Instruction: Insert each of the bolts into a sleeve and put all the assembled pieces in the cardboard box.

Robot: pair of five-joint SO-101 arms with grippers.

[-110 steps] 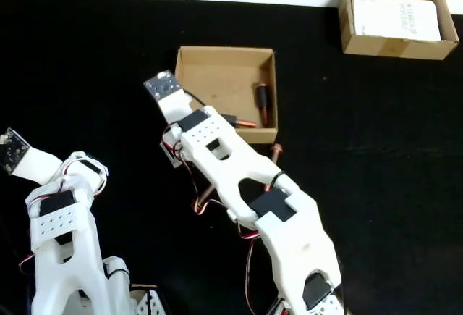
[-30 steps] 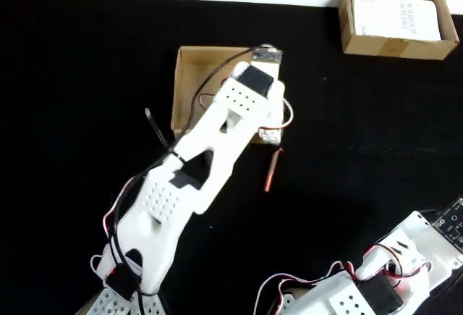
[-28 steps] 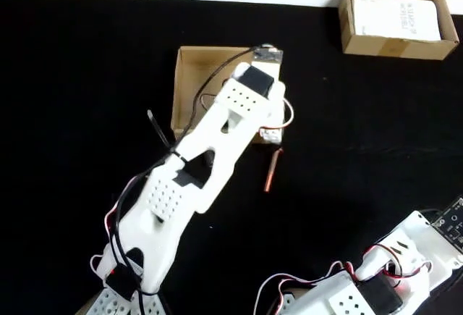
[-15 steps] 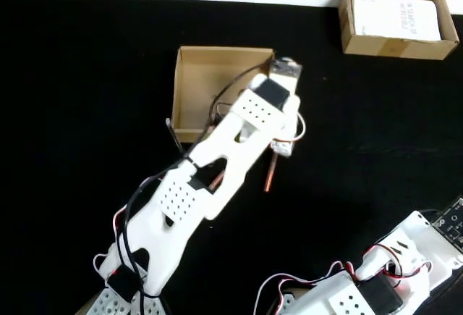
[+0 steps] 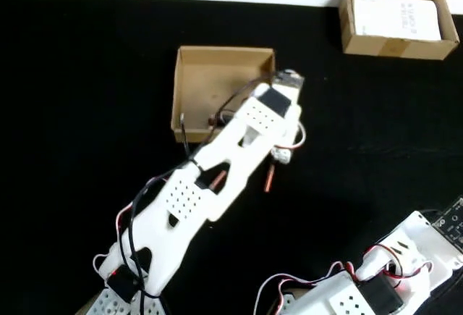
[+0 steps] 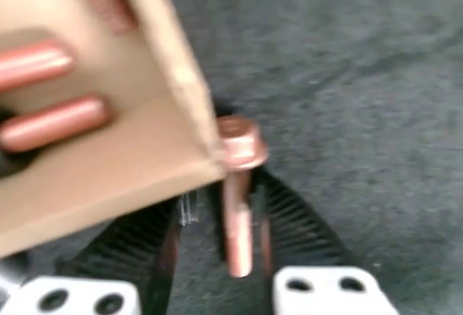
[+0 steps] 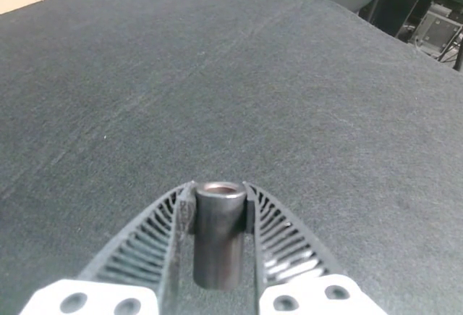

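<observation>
The left gripper (image 6: 223, 206) is spread, its fingers (image 6: 283, 210) either side of a copper bolt (image 6: 236, 217) and not closed on it. The bolt lies flat on the black cloth table (image 5: 87, 76), at 5 o'clock off the cardboard box (image 5: 189, 83). Its long axis runs 12 to 6, with the head beside the box corner. In the high view the arm covers the head.

The right gripper (image 7: 217, 200) clamps a dark sleeve (image 7: 218, 242), bore facing the wrist camera. Copper pieces (image 6: 54, 122) in the box are blurred. Dark furniture (image 7: 427, 11) stands beyond the table.
</observation>
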